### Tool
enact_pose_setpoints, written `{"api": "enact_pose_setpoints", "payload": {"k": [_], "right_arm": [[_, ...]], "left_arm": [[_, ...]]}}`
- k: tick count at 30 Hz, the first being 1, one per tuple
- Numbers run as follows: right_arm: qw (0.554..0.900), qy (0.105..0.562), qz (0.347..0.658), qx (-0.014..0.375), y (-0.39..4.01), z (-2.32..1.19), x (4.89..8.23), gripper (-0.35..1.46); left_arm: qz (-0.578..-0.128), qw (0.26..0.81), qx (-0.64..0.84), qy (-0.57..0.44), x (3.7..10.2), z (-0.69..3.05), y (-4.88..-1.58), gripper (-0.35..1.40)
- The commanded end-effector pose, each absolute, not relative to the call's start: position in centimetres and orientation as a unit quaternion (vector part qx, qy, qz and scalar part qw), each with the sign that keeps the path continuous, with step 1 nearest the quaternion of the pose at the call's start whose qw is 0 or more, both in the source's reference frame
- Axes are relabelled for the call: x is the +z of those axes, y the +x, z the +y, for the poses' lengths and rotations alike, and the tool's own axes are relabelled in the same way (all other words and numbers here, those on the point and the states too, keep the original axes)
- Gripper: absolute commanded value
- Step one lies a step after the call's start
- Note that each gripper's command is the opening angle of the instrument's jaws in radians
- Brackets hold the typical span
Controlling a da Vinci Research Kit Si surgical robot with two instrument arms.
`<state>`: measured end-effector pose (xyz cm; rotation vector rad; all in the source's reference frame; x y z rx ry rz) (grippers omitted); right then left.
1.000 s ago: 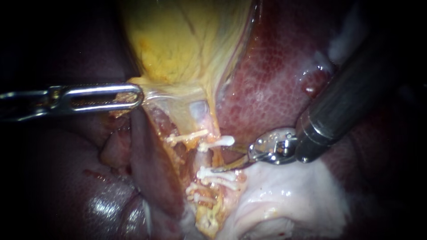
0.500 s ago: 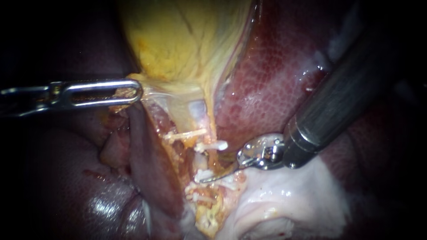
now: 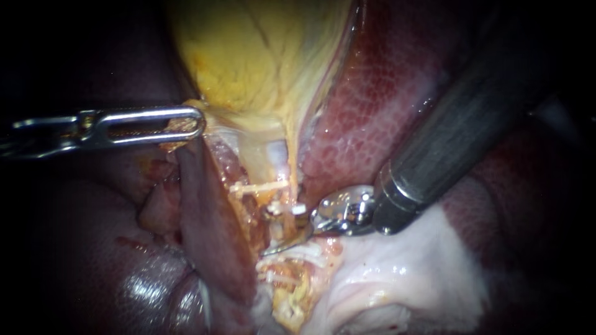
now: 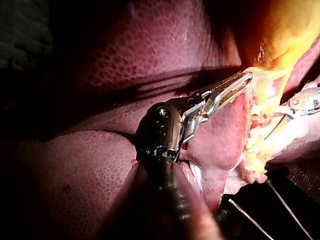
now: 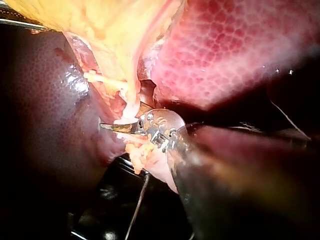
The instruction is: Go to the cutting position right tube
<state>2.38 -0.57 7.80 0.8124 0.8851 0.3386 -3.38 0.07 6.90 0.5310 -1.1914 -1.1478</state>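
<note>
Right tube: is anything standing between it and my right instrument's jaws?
Nothing visible does. The right instrument has its tip at the right tube, on the bare stretch between the upper clip and the lower clip; one blade lies across it.

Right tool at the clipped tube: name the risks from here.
1. The right tool stands open about the tube, its lower blade close to the lower clips; closing there might strike a clip.
2. The blade's tip reaches past the tube toward tissue beyond, which could get nicked.
3. The left tool holds the gallbladder taut; a slip would likely shift the tube.
</note>
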Motion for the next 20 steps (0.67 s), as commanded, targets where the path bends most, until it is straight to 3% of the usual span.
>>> {"api": "enact_pose_setpoints", "payload": {"k": [1,20], "right_arm": [[0.811,0.383,0.414,0.159,2.38,-0.57,7.8,1.18],[0.809,0.385,0.414,0.161,2.39,-0.58,7.8,1.18]], "left_arm": [[-0.523,0.646,-0.505,0.233,6.9,0.08,-3.38,-0.35],[-0.523,0.646,-0.505,0.233,6.93,0.09,-3.37,-0.35]]}}
